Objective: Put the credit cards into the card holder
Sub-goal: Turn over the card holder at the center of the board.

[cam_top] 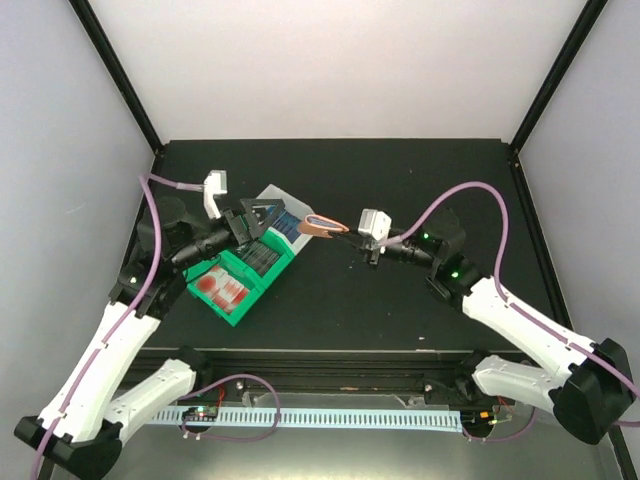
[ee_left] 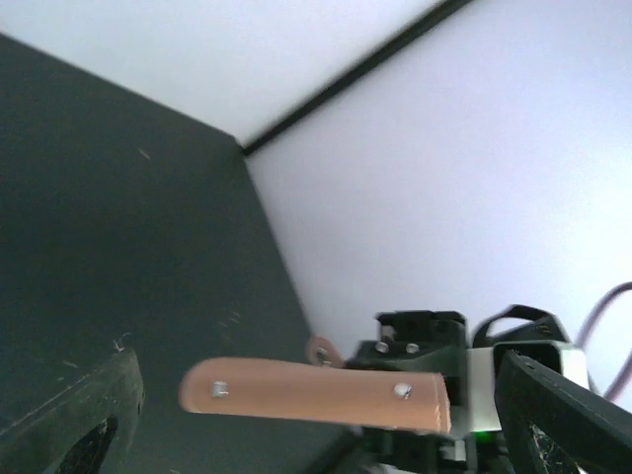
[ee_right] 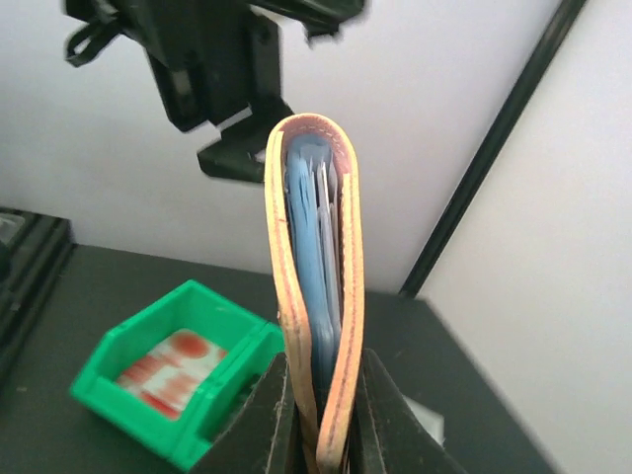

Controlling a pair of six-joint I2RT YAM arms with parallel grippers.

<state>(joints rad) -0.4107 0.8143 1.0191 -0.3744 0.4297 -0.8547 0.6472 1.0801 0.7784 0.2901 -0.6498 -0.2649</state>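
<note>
Right gripper [ee_right: 321,420]: jaws clenched on the open edge of the card holder [ee_right: 314,276], which is folded shut with blue pockets showing inside and held in the air above the middle of the table [cam_top: 400,300]. Left gripper [cam_top: 262,220]: jaws spread wide, gripping nothing, facing the holder's fold end with no contact visible. Credit cards [ee_right: 163,370], white with red marks, lie in the green bin [ee_right: 212,420] below.

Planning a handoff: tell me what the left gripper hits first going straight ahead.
Probably the holder, clamped in the right gripper: it sits dead ahead of the left gripper's open jaws. How far ahead is unclear.
</note>
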